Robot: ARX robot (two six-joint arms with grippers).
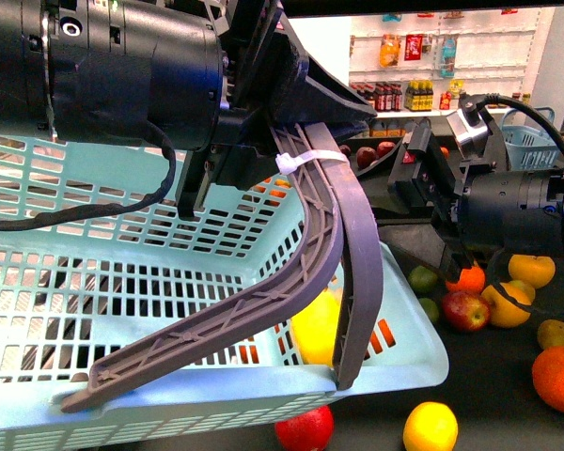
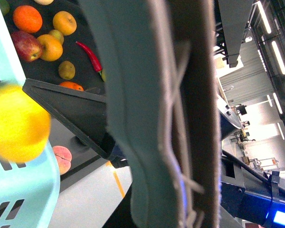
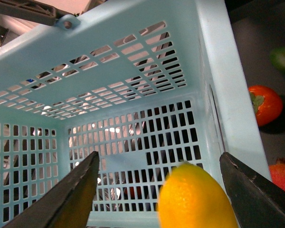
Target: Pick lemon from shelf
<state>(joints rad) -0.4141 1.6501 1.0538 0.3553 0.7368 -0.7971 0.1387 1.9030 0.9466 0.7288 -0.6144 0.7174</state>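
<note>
Jaws of the right gripper [image 3: 157, 161] stand wide apart, gripping nothing; the lemon [image 3: 194, 197] lies between them, within the open mouth of the pale-blue basket [image 3: 213, 71]. Left gripper [image 1: 291, 141] appears closed on the grey handle [image 1: 350, 244], presumably holding the basket up as a receptacle.

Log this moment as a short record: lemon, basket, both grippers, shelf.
lemon: between the right gripper's spread fingers, no clear contact, over the inside of the basket
right gripper: open, pointing into the basket
basket: light blue, slotted walls, tilted
handles: grey, raised, zip-tied together
left gripper: at the top of the handles; grip hidden
shelf: black tray behind the basket with loose fruit, including a red apple and an orange
</note>
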